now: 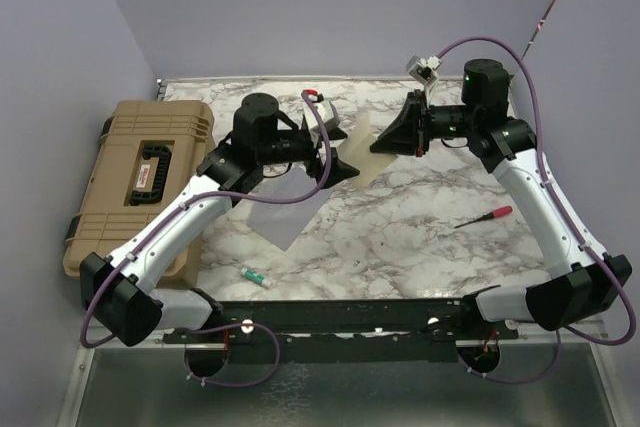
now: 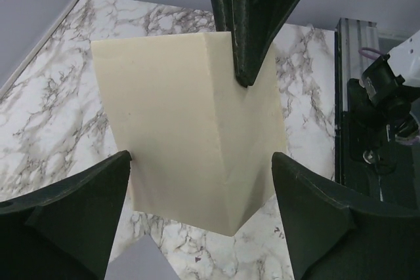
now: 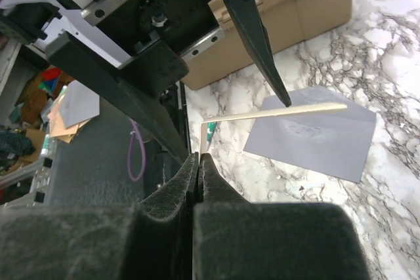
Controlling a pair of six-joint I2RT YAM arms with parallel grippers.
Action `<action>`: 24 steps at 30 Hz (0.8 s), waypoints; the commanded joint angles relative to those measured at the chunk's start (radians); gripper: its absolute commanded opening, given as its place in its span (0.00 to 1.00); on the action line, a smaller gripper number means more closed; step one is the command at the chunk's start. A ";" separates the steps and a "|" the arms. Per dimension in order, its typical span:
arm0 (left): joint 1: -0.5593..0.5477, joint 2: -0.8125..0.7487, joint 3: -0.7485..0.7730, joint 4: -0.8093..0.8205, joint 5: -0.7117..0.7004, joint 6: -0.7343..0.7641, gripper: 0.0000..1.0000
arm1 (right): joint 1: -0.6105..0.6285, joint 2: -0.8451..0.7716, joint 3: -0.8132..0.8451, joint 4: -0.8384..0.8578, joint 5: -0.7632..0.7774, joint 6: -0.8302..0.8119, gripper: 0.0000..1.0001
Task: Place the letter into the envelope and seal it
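Note:
The peach-tan letter (image 2: 177,129) hangs above the marble table with a crease down it. My right gripper (image 3: 199,157) is shut on its edge, and the sheet shows edge-on in the right wrist view (image 3: 275,114). The right gripper enters the left wrist view from above (image 2: 241,63). My left gripper (image 2: 201,159) is open, with one finger on each side of the letter's lower part; its left finger (image 2: 98,188) touches the sheet's edge. The light-grey envelope (image 3: 315,139) lies flat on the table below, also in the top view (image 1: 285,217). In the top view the two grippers, left (image 1: 342,151) and right (image 1: 388,139), meet at the middle back.
A big tan hard case (image 1: 140,177) lies along the table's left side. A red-handled screwdriver (image 1: 485,215) lies at the right. A small green-and-white marker (image 1: 255,275) lies near the front edge. A black rail (image 1: 330,312) runs along the front.

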 commanded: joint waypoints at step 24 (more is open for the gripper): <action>0.007 0.039 -0.011 0.109 0.140 -0.125 0.00 | 0.007 0.035 0.076 0.017 -0.012 0.059 0.00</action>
